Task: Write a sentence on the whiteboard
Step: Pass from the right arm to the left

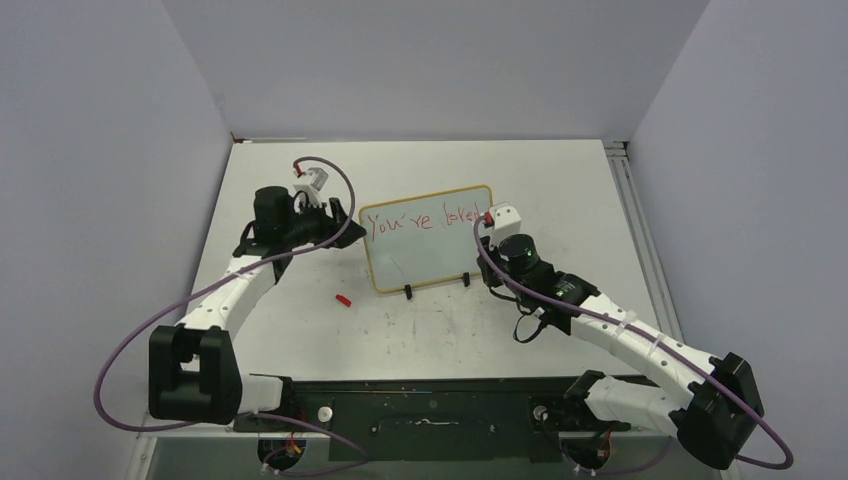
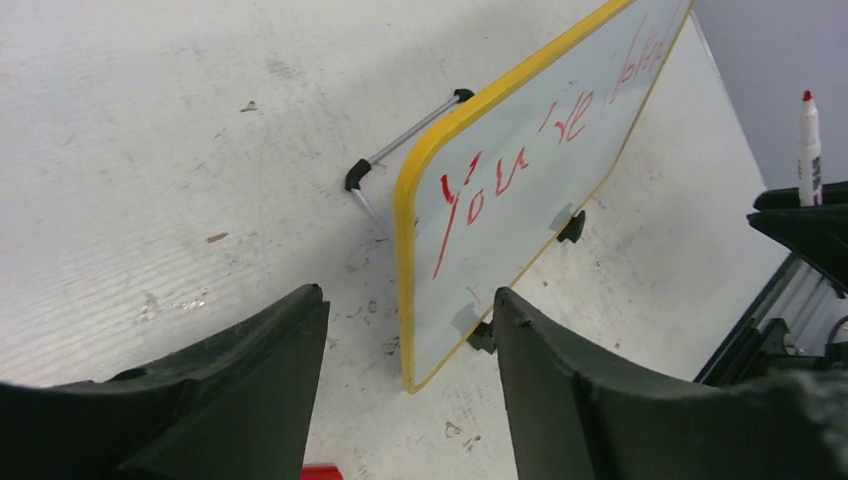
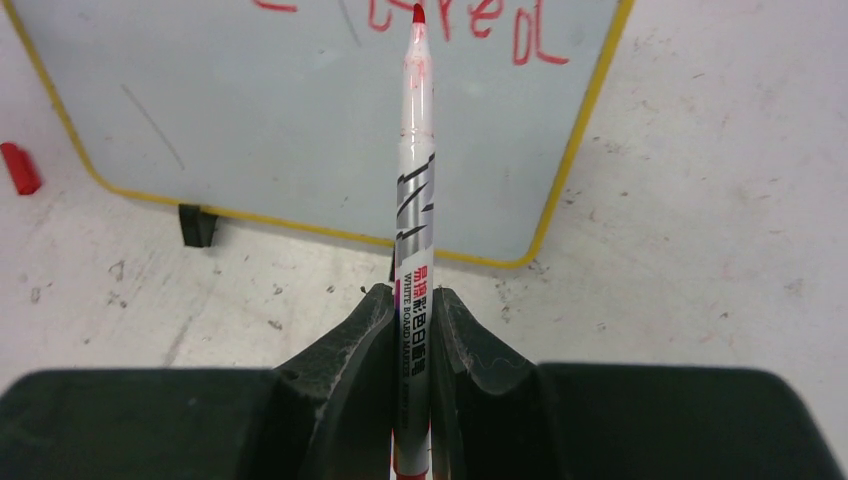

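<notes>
Right wrist view shows the right gripper (image 3: 412,315) clamped low on the barrel of a red marker (image 3: 417,180), whose tip points up near the board. The marker's label reads "WHITE BOARD MARKER" beside Chinese characters. The whiteboard (image 1: 430,262) stands mid-way across the table (image 1: 560,180) on small black feet, and the sentence (image 1: 425,222) reads "You're loved" in red. The board looks light and stiff, likely to slide or tip under pen pressure. I'd steady it by the frame's left edge, where the left gripper (image 2: 410,300) sits, jaws apart, holding nothing.
</notes>
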You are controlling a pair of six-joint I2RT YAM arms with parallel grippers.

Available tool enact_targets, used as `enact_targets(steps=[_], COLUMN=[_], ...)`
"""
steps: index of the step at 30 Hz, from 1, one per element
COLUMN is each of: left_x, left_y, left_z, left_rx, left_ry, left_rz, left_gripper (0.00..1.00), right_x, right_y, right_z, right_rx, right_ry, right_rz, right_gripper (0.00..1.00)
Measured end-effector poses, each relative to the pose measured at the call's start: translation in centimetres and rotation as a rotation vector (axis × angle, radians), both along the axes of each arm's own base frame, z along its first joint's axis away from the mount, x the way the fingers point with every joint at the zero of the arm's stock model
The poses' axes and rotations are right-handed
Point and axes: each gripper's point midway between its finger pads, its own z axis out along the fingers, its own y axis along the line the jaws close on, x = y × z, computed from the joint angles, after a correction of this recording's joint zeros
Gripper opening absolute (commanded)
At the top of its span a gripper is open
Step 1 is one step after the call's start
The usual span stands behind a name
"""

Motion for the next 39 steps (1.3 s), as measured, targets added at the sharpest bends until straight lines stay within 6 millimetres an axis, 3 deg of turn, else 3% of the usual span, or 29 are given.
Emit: enact_targets(steps=[7, 12, 14, 17, 20, 24, 28, 32, 39], left_x=[-1.2, -2.7, -4.1, -7.4, -11.4, -16.3, -20.4, -22.6, -25.2], left_y=[3.1, 4.7, 3.5, 0.1, -3.0, -6.2, -8.9, -10.2, -11.7], left_z=[1.2, 5.3, 7.3, 10.1, 11.3, 11.0, 8.6, 6.1, 3.3], left_rx=[0.096, 0.176, 0.2, 0.201, 0.188, 0.171, 0.198, 0.259, 0.326], left_ry=[-0.06, -0.246, -0.343, -0.493, -0.617, -0.692, -0.681, -0.656, -0.637], left_rz=[0.149, 0.236, 0.201, 0.06, -0.1, -0.303, -0.491, -0.603, -0.743], left_gripper=[0.75, 0.73, 0.71, 0.69, 0.68, 0.68, 0.68, 0.67, 0.64], right_x=[-3.1, -5.1, -6.0, -7.6, -9.2, -11.6, -14.5, -17.1, -19.7], right_y=[2.0, 2.8, 3.3, 4.1, 4.7, 5.1, 6.0, 6.8, 7.6], right_z=[-0.9, -0.6, 0.1, 1.4, 2.2, 1.7, 0.9, -0.1, -1.0], right_rx=[0.043, 0.08, 0.099, 0.13, 0.146, 0.154, 0.169, 0.165, 0.164], right_ry=[0.114, 0.211, 0.252, 0.307, 0.371, 0.487, 0.606, 0.716, 0.856], right_rz=[0.094, 0.151, 0.187, 0.264, 0.331, 0.404, 0.488, 0.56, 0.647], right_gripper=[0.05, 0.05, 0.05, 0.05, 0.05, 0.05, 0.05, 0.05, 0.05])
